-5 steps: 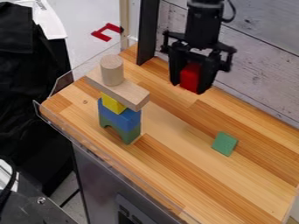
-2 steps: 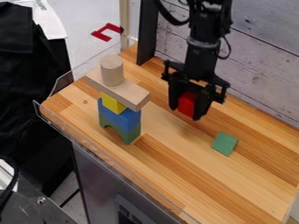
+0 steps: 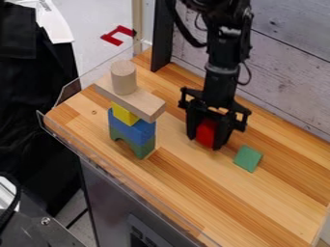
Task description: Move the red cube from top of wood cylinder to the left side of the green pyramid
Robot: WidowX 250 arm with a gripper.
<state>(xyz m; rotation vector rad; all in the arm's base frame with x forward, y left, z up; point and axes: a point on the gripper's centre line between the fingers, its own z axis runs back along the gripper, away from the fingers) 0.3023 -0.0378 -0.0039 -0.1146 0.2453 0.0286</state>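
A: Where do we have the cube?

B: Our gripper (image 3: pixel 204 142) is pinching the red cube (image 3: pixel 206 132) between its fingers, low over the wooden surface (image 3: pixel 245 207), just left of the green pyramid (image 3: pixel 248 158) in the camera view.

A: Is it down?

B: We can't tell whether its underside touches the wood. We should treat this as the lowering step: ease straight down, keep the cube level, and stop at the first firm contact rather than press.

A: And then we let go?

B: Once it sits flat, yes. We'd spread the fingers evenly so neither one drags it, then lift straight up before going sideways. The right finger is the nearer one to the pyramid, so we open only as far as we need.

A: What else should we mind?

B: The stack on the left. The wood cylinder (image 3: pixel 124 77) stands upright on a plank (image 3: pixel 135 101), above a yellow block (image 3: pixel 124 115), a blue block (image 3: pixel 132 129) and a green arch (image 3: pixel 136 147). A bump on that overhanging plank could topple it all.

A: And behind us?

B: The plank wall (image 3: pixel 290 53); we'd rise without swinging the arm into it.
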